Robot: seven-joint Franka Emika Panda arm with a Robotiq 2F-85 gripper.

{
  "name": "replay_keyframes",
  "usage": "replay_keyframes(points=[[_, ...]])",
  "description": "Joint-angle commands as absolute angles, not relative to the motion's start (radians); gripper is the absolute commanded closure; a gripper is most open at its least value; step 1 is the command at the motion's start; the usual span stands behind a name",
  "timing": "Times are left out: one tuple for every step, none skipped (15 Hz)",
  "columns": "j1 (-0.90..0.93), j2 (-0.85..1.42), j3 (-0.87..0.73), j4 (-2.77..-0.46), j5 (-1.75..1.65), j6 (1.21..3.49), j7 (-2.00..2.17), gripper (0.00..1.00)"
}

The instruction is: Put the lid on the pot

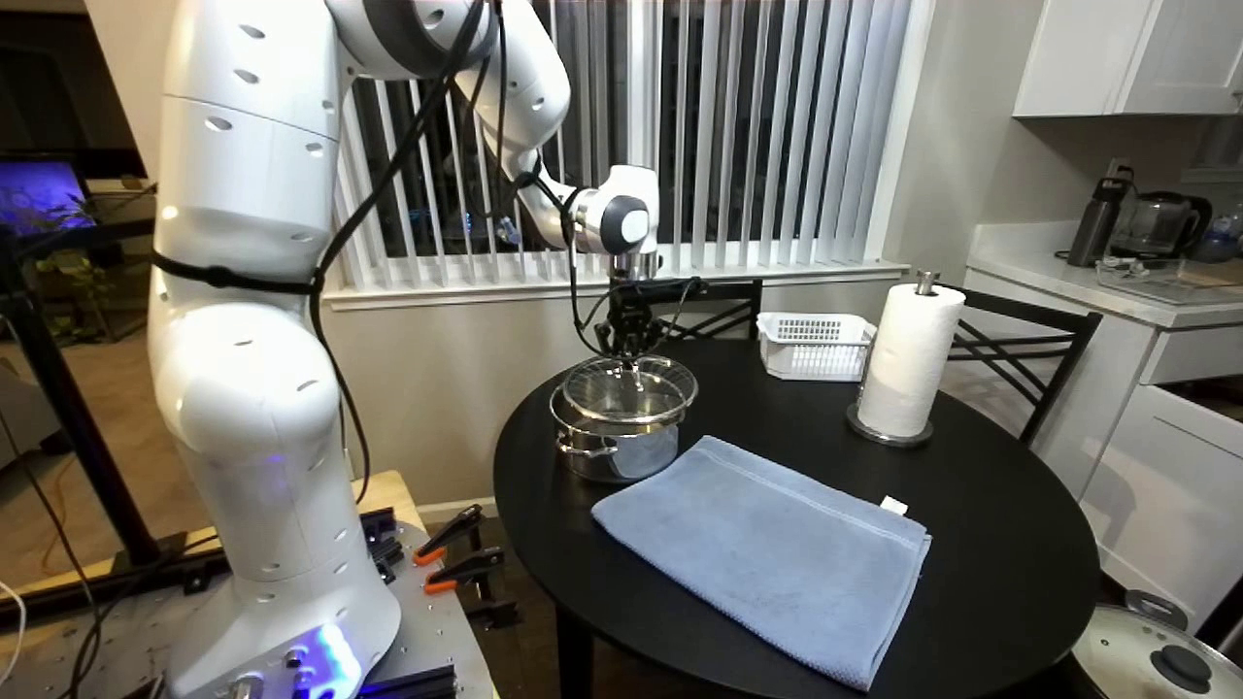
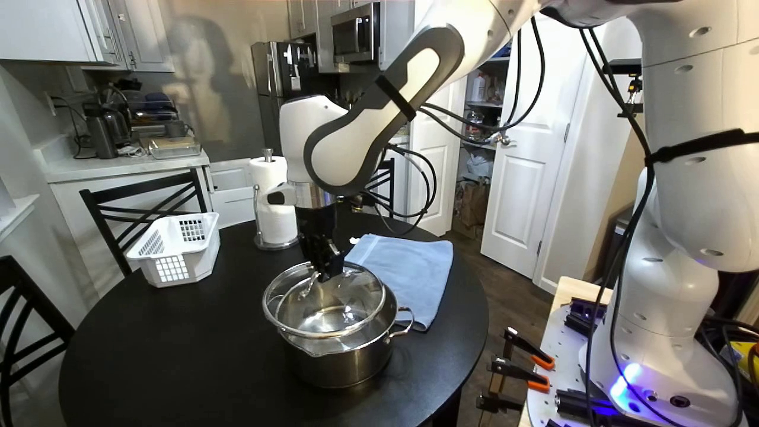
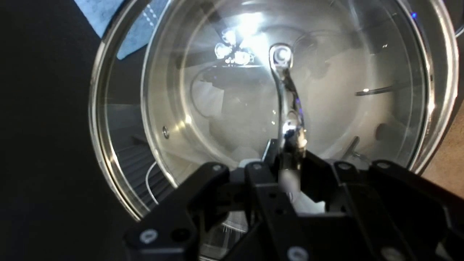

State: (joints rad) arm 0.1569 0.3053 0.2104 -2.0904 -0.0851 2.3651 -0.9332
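The lid [image 2: 338,305] is clear glass, smooth and reflective, edged in bright metal; its handle [image 3: 286,94] is mirror-polished metal. The pot [image 2: 350,370] looks like shiny steel, smooth inside and out. The table [image 2: 178,344] is smooth, with a low sheen. The towel [image 1: 767,544] is matt cloth, soft-looking and finely textured. The basket [image 2: 200,255] looks like moulded plastic, pierced into a grid. The roll [image 1: 911,359] is soft matt paper on a polished metal rod [image 1: 927,282]. The arm [image 1: 243,388] is smooth and lightly glossy; the gripper [image 3: 290,163] is mostly matt, with shiny screw heads [image 3: 149,236].
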Motion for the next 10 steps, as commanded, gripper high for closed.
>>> replay_keyframes(points=[[0.136,0.259,0.207,-2.118,-0.097,2.354,-0.923,0.96],[0.131,0.262,0.208,-2.118,-0.09,2.348,-0.934,0.96],[0.132,0.267,0.205,-2.116,-0.098,2.33,-0.927,0.96],[0.133,0.269,0.202,-2.113,-0.106,2.294,-0.926,0.96],[0.14,0.27,0.197,-2.112,-0.121,2.256,-0.916,0.96],[0.141,0.263,0.2,-2.121,-0.128,2.224,-0.927,0.96],[0.143,0.258,0.203,-2.125,-0.134,2.2,-0.932,0.96],[0.145,0.248,0.208,-2.132,-0.138,2.187,-0.942,0.96],[0.148,0.242,0.213,-2.137,-0.143,2.185,-0.947,0.96],[0.15,0.238,0.218,-2.138,-0.147,2.182,-0.951,0.96]])
